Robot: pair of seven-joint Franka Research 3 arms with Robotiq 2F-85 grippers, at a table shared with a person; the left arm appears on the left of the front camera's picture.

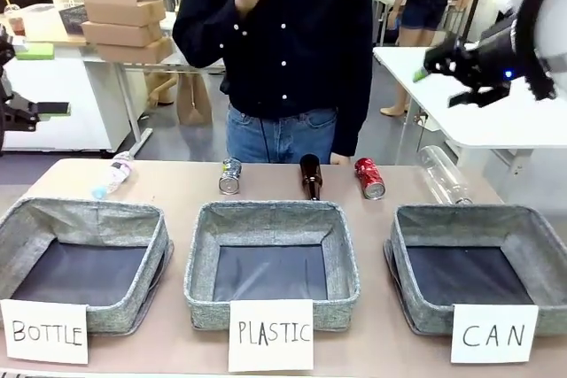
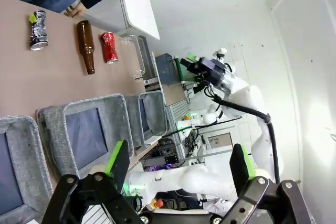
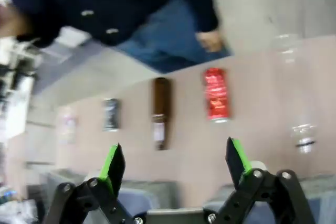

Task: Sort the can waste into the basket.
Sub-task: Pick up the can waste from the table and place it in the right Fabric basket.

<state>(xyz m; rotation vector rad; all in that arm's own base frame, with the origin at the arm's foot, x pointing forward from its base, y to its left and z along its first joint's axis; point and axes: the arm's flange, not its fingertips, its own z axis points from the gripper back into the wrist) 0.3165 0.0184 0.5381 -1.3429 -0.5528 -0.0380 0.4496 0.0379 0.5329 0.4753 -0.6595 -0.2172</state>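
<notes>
The red can [image 1: 369,178] lies on the table's far side, right of centre. The silver-grey can [image 1: 230,176] lies left of centre, with a brown bottle [image 1: 310,176] between them. At the front right sits the CAN basket [image 1: 478,217], with nothing in it. My right gripper [image 1: 443,77] hangs open high above the table's right end; its wrist view looks down on the red can [image 3: 216,94] and the silver-grey can [image 3: 110,114]. My left gripper [image 1: 35,99] is raised at the far left, open, and its view takes in both the silver-grey can [image 2: 38,30] and the red can [image 2: 108,46].
Baskets marked BOTTLE [image 1: 84,212] and PLASTIC [image 1: 270,212] stand left of the CAN basket. Clear plastic bottles lie at the far left [image 1: 112,174] and far right [image 1: 441,174]. A person [image 1: 283,42] stands at the far edge holding something up by the chest.
</notes>
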